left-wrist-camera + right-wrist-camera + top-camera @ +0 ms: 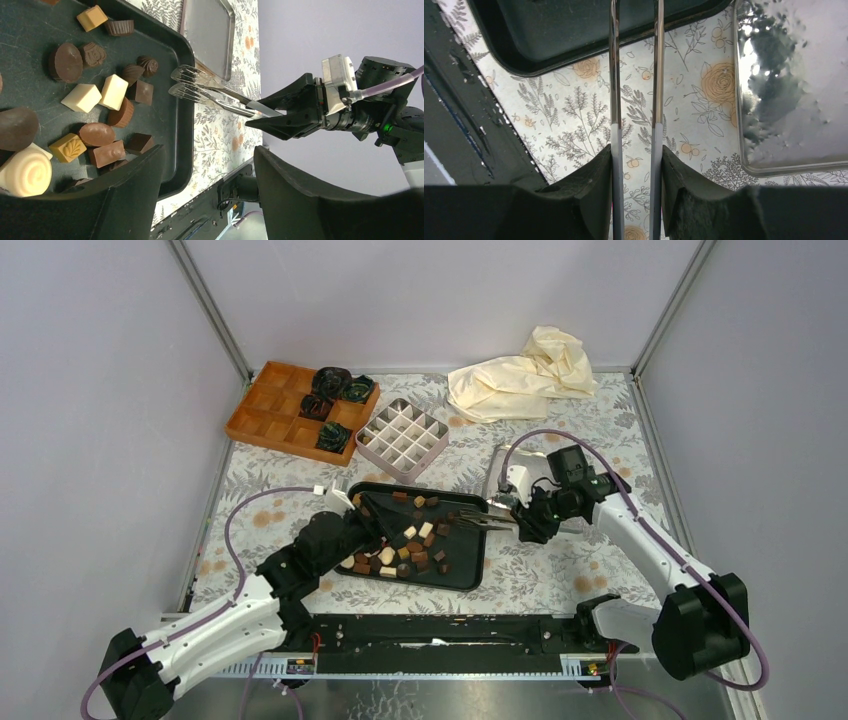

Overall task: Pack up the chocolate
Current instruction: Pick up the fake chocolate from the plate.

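Top view: left gripper [370,515], jaws apart, hides one end of the shallow black plastic tray [468,578]; small brown and cream chocolate pieces [425,531] lie on it alongside. Left wrist: nearest pieces cropped. Right wrist: right gripper [636,155] clamps slim metal tongs [615,100], tips cropped at the tray's corner.

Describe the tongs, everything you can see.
The tongs look like shiny bare metal: two slim flat arms ending in scalloped, fork-like tips. The right gripper pinches both arms from outside, well back from the tips, and the arms are still parted. They lie roughly level, tips over the right rim of the black tray, with nothing between them and touching no chocolate.
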`<state>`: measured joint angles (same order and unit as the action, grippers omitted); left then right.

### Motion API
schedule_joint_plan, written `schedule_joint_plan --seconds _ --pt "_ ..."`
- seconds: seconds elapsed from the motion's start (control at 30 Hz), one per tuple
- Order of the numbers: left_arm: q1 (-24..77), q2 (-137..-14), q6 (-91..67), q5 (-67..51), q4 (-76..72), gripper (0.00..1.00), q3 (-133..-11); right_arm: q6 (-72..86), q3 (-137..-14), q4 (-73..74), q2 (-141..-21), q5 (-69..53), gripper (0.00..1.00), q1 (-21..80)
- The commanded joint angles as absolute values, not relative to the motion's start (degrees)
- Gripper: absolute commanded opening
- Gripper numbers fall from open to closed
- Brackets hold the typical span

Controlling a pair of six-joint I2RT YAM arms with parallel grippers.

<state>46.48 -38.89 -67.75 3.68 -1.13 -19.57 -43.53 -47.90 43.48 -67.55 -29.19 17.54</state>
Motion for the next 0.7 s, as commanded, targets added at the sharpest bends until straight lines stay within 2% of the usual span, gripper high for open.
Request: schedule_joint_plan --seconds 0.0,0.67 --pt "46.84 -38.70 -66.01 6.80 -3.07 0.72 -20.60 -41.93 -49.44 39.63 -68.75 -26.09 0.41 18.60" --pt "46.85 -38.71 -61.05 12.01 -3.46 0.74 -22.32 -40.56 -52.55 37.54 -74.70 -25.76 0.44 21.82"
